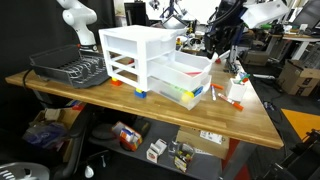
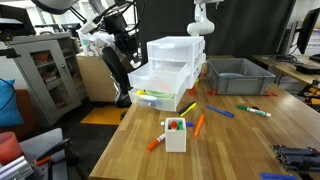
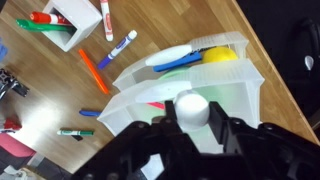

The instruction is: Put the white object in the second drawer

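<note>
In the wrist view the gripper (image 3: 192,126) has its jaws pinching the white object (image 3: 190,108), one dark finger against each side of it; directly under the jaws lies the open second drawer (image 3: 135,105), so the white object hangs above it, not yet touching it; just beyond the jaws the bottom drawer (image 3: 228,42) sticks out farther, holding yellow and blue things; well beyond and to one side, an orange marker (image 3: 93,70) lies on the table (image 3: 170,20).
</note>
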`<state>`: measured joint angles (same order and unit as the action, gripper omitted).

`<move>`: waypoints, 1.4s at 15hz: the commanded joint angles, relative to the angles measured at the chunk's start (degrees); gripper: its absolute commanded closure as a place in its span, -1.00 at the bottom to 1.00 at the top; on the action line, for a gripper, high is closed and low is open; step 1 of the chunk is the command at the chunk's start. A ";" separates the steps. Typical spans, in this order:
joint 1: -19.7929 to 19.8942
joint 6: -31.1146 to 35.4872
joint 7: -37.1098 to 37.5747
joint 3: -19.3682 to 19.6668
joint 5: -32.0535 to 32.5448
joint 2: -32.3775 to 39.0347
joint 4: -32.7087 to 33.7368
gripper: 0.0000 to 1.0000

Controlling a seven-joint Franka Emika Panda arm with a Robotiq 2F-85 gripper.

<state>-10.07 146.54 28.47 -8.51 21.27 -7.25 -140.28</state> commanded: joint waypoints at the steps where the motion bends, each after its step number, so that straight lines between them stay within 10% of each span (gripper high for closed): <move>1: 2.36 2.67 3.10 -2.29 5.50 5.35 3.98 0.75; 8: -1.02 1.94 2.48 1.57 11.47 19.15 15.19 0.75; 9: -1.45 2.02 2.05 2.30 11.22 20.42 16.29 0.60; 10: -1.83 2.03 1.49 2.93 10.38 21.55 17.24 -0.25; 16: -4.01 2.52 1.93 5.28 9.45 20.97 17.33 -0.92; 21: -2.89 2.70 -0.71 3.35 3.12 12.68 10.25 -1.00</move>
<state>-13.38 148.67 30.62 -4.37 29.57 11.03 -124.30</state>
